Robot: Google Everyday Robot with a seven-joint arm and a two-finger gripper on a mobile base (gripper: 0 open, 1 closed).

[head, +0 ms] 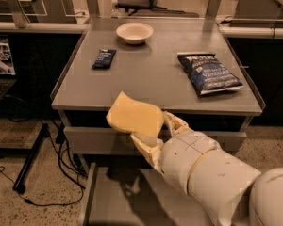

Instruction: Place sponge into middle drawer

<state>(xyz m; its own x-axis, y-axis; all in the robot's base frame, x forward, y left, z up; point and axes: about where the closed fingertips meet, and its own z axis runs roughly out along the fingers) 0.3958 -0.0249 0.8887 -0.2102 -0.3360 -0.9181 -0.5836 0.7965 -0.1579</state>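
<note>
Pale yellow wavy-edged soft sponge (132, 118) clamped in our cream two-finger hand (159, 132).
We hold it above the open, wide grey metal middle drawer (114, 202).

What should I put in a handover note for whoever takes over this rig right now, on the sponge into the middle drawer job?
The tool is shut on the sponge, holding it in the air in front of the near edge of the table.
The middle drawer is pulled open below it; the visible floor is bare.
Done: sponge grasped and off any surface, drawer open.
Left: lower the sponge into the drawer, open the tool, pull the arm back.
On the table: white bowl, chip bag, small dark packet.
</note>
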